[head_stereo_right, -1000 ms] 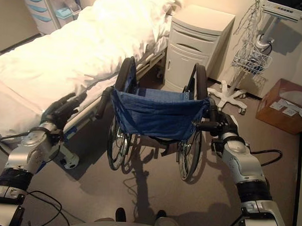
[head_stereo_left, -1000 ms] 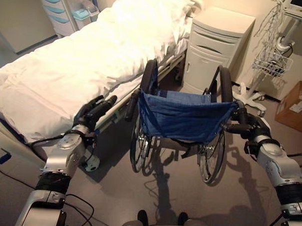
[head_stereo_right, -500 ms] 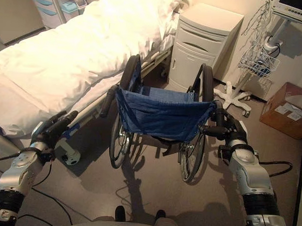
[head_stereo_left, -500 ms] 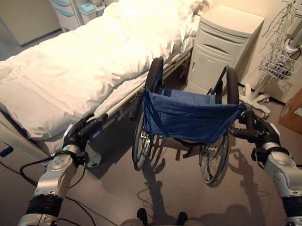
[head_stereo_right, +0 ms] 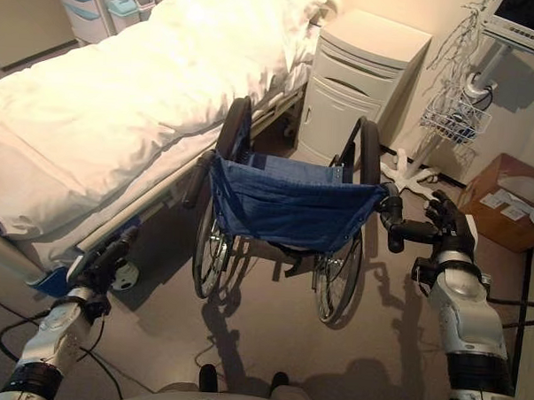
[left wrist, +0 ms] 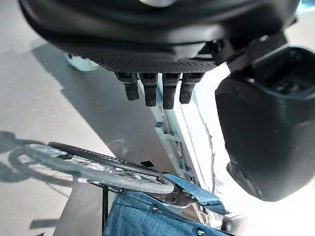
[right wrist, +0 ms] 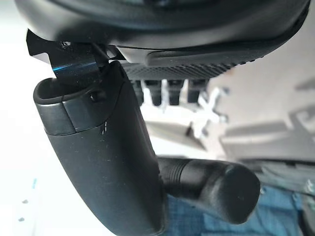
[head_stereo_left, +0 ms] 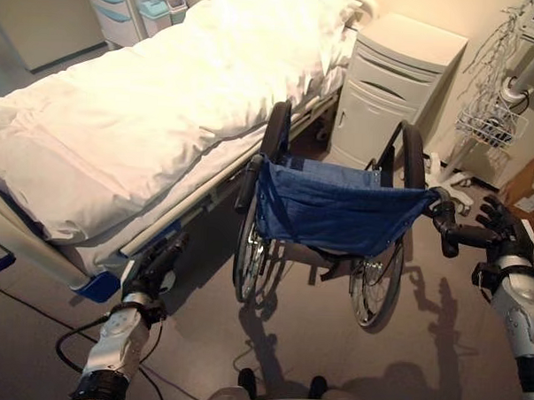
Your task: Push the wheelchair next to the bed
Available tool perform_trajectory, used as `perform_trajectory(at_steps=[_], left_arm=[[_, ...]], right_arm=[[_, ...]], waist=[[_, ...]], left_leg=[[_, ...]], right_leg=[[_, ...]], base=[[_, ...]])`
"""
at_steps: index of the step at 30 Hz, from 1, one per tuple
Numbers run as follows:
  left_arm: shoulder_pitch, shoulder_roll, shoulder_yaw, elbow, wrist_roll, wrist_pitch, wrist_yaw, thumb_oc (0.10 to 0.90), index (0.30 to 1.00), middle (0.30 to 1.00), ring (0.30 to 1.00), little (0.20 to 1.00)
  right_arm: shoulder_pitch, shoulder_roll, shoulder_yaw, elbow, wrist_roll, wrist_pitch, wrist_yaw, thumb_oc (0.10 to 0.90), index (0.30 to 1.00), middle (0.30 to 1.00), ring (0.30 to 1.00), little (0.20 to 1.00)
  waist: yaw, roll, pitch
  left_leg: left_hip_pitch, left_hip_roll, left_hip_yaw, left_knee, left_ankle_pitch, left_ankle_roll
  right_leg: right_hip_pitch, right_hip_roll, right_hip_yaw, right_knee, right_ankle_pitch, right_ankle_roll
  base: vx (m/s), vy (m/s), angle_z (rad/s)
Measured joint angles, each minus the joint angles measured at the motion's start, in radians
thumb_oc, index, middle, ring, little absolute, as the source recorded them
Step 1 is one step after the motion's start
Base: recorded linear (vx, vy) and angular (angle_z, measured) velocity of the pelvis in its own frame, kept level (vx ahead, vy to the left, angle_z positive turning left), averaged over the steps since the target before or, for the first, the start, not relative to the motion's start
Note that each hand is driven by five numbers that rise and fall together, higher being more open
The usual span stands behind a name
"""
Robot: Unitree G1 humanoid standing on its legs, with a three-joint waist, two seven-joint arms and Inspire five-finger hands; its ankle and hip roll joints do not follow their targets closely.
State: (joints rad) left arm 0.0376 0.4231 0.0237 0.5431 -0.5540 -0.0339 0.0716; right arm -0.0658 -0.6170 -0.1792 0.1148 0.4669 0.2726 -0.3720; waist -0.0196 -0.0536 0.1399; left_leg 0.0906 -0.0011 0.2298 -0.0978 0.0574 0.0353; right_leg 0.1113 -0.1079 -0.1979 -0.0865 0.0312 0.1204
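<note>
Wheelchair (head_stereo_left: 332,225) | parked just beside bed (head_stereo_left: 119,132), cabinet (head_stereo_left: 396,90) at 12 o'clock | rolls freely, cloth back soft; push by stiff rear grips | right hand (head_stereo_right: 450,227) open beside right grip | left hand (head_stereo_left: 158,264) relaxed, low at 8 o'clock

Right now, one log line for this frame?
wheelchair: beside bed | left hand: low, open, off handle | right hand: open at right handle, not gripping
</note>
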Motion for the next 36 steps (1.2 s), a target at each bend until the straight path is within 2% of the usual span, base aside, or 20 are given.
perform_trajectory(at_steps=[1,3,5,7,8,9,12,14,15,17,19,21,23,25,26,28,31,32,33,36], left_arm=[[0.001,-0.017,-0.002,0.037,0.001,-0.009,0.002,0.8,0.9,0.9,0.9,0.9],[0.002,-0.027,-0.019,0.074,0.009,-0.019,0.003,0.8,0.9,0.9,0.9,0.9],[0.002,-0.036,-0.03,0.114,0.016,-0.044,0.003,0.8,0.9,0.9,0.9,0.9],[0.002,-0.042,-0.053,0.141,0.045,-0.045,0.005,0.8,0.9,0.9,0.9,0.9],[0.002,-0.043,-0.079,0.173,0.075,-0.053,0.004,0.8,0.9,0.9,0.9,0.9],[0.003,-0.046,-0.101,0.2,0.093,-0.054,0.0,0.8,0.9,0.9,0.9,0.9],[0.006,-0.054,-0.139,0.243,0.123,-0.059,-0.017,0.8,0.9,0.9,0.9,0.9],[0.031,-0.063,-0.157,0.295,0.131,-0.062,-0.039,0.8,0.9,0.9,0.9,0.9],[0.038,-0.065,-0.161,0.307,0.131,-0.066,-0.044,0.8,0.9,0.9,0.9,0.9],[0.047,-0.069,-0.171,0.377,0.137,-0.073,-0.066,0.8,0.9,0.9,0.9,0.9],[0.048,-0.077,-0.17,0.438,0.15,-0.078,-0.08,0.8,0.9,0.9,0.9,0.9],[0.056,-0.088,-0.17,0.474,0.161,-0.08,-0.081,0.8,0.9,0.9,0.9,0.9],[0.071,-0.101,-0.169,0.504,0.168,-0.083,-0.084,0.8,0.9,0.9,0.9,0.9],[0.079,-0.119,-0.168,0.559,0.169,-0.084,-0.099,0.8,0.9,0.9,0.9,0.9],[0.08,-0.122,-0.166,0.567,0.169,-0.084,-0.101,0.8,0.9,0.9,0.9,0.9],[0.081,-0.13,-0.164,0.574,0.169,-0.084,-0.103,0.8,0.9,0.9,0.9,0.9],[0.079,-0.131,-0.164,0.573,0.169,-0.092,-0.103,0.8,0.9,0.9,0.9,0.9],[0.079,-0.133,-0.164,0.573,0.169,-0.092,-0.104,0.8,0.9,0.9,0.9,0.9],[0.079,-0.136,-0.164,0.57,0.169,-0.092,-0.104,0.8,0.9,0.9,0.9,0.9],[0.079,-0.136,-0.164,0.566,0.169,-0.092,-0.104,0.8,0.9,0.9,0.9,0.9]], right_arm=[[0.01,0.057,0.0,0.001,0.0,-0.051,-0.056,0.8,0.9,0.9,0.9,0.9],[0.013,0.114,0.0,0.019,0.007,-0.117,-0.106,0.8,0.9,0.9,0.9,0.9],[0.009,0.168,-0.003,0.077,0.061,-0.214,-0.114,0.8,0.9,0.9,0.9,0.9],[0.007,0.217,-0.003,0.125,0.174,-0.285,-0.118,0.8,0.9,0.9,0.9,0.9],[-0.001,0.273,-0.003,0.175,0.258,-0.356,-0.117,0.8,0.9,0.9,0.9,0.9],[-0.006,0.31,-0.004,0.196,0.313,-0.393,-0.117,0.8,0.9,0.9,0.9,0.9],[-0.017,0.346,-0.002,0.246,0.42,-0.438,-0.105,0.8,0.9,0.9,0.9,0.9],[-0.017,0.437,-0.004,0.329,0.541,-0.551,-0.056,0.8,0.9,0.9,0.9,0.9],[-0.017,0.449,-0.006,0.353,0.578,-0.571,-0.026,0.8,0.9,0.9,0.9,0.9],[-0.015,0.472,-0.048,0.465,0.757,-0.605,0.103,0.8,0.9,0.9,0.9,0.9],[-0.005,0.463,-0.119,0.626,0.902,-0.576,0.194,0.8,0.9,0.9,0.9,0.9],[0.059,0.461,-0.129,0.753,0.926,-0.535,0.229,0.8,0.9,0.9,0.9,0.9],[0.122,0.46,-0.118,0.827,0.906,-0.496,0.265,0.8,0.9,0.9,0.9,0.9],[0.189,0.444,-0.096,0.922,0.808,-0.447,0.306,0.8,0.9,0.9,0.9,0.9],[0.198,0.435,-0.084,0.943,0.774,-0.441,0.316,0.8,0.9,0.9,0.9,0.9],[0.247,0.397,-0.035,0.992,0.564,-0.424,0.321,0.8,0.9,0.9,0.9,0.9],[0.255,0.348,0.064,0.988,0.275,-0.442,0.315,0.8,0.9,0.9,0.9,0.9],[0.254,0.343,0.075,0.984,0.225,-0.45,0.308,0.8,0.9,0.9,0.9,0.9],[0.252,0.33,0.118,0.962,0.11,-0.472,0.27,0.8,0.9,0.9,0.9,0.9],[0.236,0.328,0.154,0.93,-0.04,-0.497,0.224,0.8,0.9,0.9,0.9,0.9]], waist=[[0.0,-0.001,-0.001],[-0.001,-0.001,-0.001],[-0.004,-0.003,-0.005],[-0.004,-0.001,-0.01],[-0.007,0.0,-0.017],[-0.009,-0.002,-0.03],[-0.013,-0.007,-0.052],[-0.021,-0.016,-0.091],[-0.021,-0.019,-0.097],[-0.023,-0.029,-0.115],[-0.026,-0.024,-0.114],[-0.027,-0.003,-0.112],[-0.044,0.02,-0.111],[-0.064,0.061,-0.096],[-0.068,0.07,-0.095],[-0.071,0.089,-0.094],[-0.07,0.077,-0.09],[-0.07,0.073,-0.091],[-0.068,0.063,-0.092],[-0.068,0.041,-0.092]], left_leg=[[0.002,-0.001,0.002,0.0,-0.001,0.001],[0.002,-0.002,0.003,0.0,-0.001,0.002],[0.003,-0.001,0.004,0.0,-0.001,0.002],[0.004,-0.001,0.005,0.0,-0.001,0.002],[0.004,0.0,0.005,0.0,-0.001,0.002],[0.004,0.0,0.006,0.0,-0.001,0.002],[0.002,0.0,0.007,0.0,-0.002,0.002],[0.002,0.003,0.011,0.0,-0.007,-0.002],[0.003,0.004,0.014,0.0,-0.007,-0.002],[0.006,0.004,0.02,0.0,-0.01,-0.002],[0.003,0.003,0.022,0.0,-0.01,-0.002],[0.001,0.003,0.023,0.0,-0.01,-0.002],[0.001,0.004,0.022,0.0,-0.01,-0.001],[-0.009,0.006,0.03,0.0,-0.01,-0.001],[-0.009,0.006,0.031,0.0,-0.009,-0.001],[-0.003,0.01,0.033,0.0,-0.01,-0.002],[0.0,0.018,0.043,0.0,-0.009,-0.003],[-0.001,0.019,0.043,0.0,-0.009,-0.003],[-0.004,0.02,0.043,0.0,-0.01,-0.003],[-0.007,0.022,0.045,0.0,-0.009,-0.005]], right_leg=[[0.0,-0.001,0.002,0.001,0.0,0.001],[0.0,-0.002,0.003,0.002,0.0,0.001],[0.001,-0.001,0.003,0.003,-0.001,0.002],[0.001,-0.001,0.003,0.002,-0.001,0.002],[0.0,-0.001,0.003,0.003,-0.001,0.002],[0.0,-0.001,0.004,0.003,-0.002,0.002],[-0.002,-0.002,0.003,0.005,-0.004,0.004],[-0.009,0.0,0.003,0.007,-0.008,0.002],[-0.009,0.0,0.003,0.007,-0.008,0.002],[-0.01,-0.001,0.003,0.01,-0.009,0.003],[-0.014,-0.003,0.004,0.019,-0.01,0.005],[-0.017,-0.003,0.005,0.018,-0.01,0.005],[-0.017,-0.003,0.008,0.017,-0.011,0.005],[-0.034,0.001,0.024,0.015,-0.01,0.008],[-0.034,0.001,0.024,0.014,-0.009,0.008],[-0.031,0.005,0.024,0.007,-0.009,0.008],[-0.032,0.01,0.024,0.008,-0.009,0.007],[-0.033,0.011,0.023,0.011,-0.01,0.006],[-0.04,0.011,0.024,0.021,-0.013,0.002],[-0.053,0.012,0.024,0.035,-0.02,-0.008]], base=[[0.0,0.0,0.0],[0.0,0.0,0.0],[0.0,0.0,0.0],[0.0,0.0,0.0],[0.0,0.0,0.0],[0.0,0.0,0.0],[0.0,0.0,0.0],[0.01,-0.031,-0.04],[0.02,-0.035,-0.1],[0.0,-0.033,-0.09],[-0.01,-0.017,-0.03],[-0.02,-0.024,-0.03],[-0.03,-0.015,-0.07],[-0.03,-0.018,-0.17],[-0.03,-0.022,-0.12],[-0.02,-0.016,-0.01],[-0.03,-0.023,-0.07],[-0.03,-0.019,-0.04],[0.0,0.0,0.0],[0.0,0.0,0.0]])
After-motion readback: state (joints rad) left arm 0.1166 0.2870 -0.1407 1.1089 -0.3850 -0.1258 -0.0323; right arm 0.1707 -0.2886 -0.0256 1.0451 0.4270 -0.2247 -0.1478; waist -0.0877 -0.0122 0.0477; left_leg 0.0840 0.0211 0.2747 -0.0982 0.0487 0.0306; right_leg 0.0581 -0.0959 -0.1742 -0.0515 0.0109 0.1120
